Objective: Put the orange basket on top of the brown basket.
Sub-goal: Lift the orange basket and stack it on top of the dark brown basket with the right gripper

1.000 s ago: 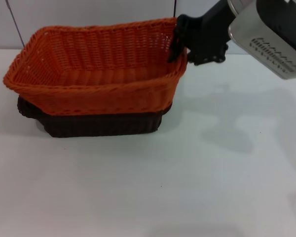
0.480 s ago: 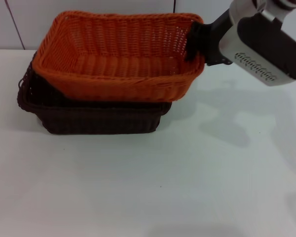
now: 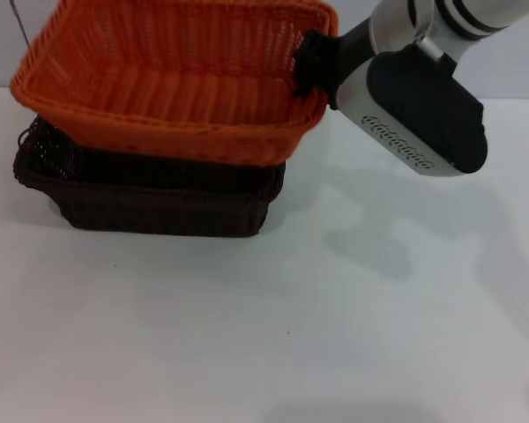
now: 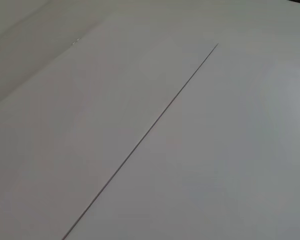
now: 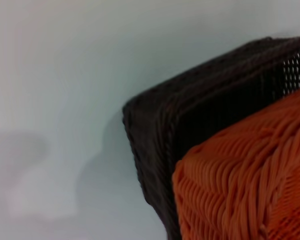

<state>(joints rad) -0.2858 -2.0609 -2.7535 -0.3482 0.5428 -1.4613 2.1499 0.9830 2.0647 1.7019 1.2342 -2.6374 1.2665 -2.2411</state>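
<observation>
The orange basket (image 3: pixel 172 75) is being held by its right rim in the closed right gripper (image 3: pixel 313 66), tilted above the brown basket (image 3: pixel 154 189) near the bench's far-left edge. Placement step underway; levelling and lowering is called for next.

My right gripper (image 3: pixel 310 72) is clamped on the right-hand rim of the orange basket (image 3: pixel 167 79), holding it tilted over the brown basket (image 3: pixel 150 198), which sits on the white table (image 3: pixel 335 317) with its left end showing beyond the orange one.
</observation>
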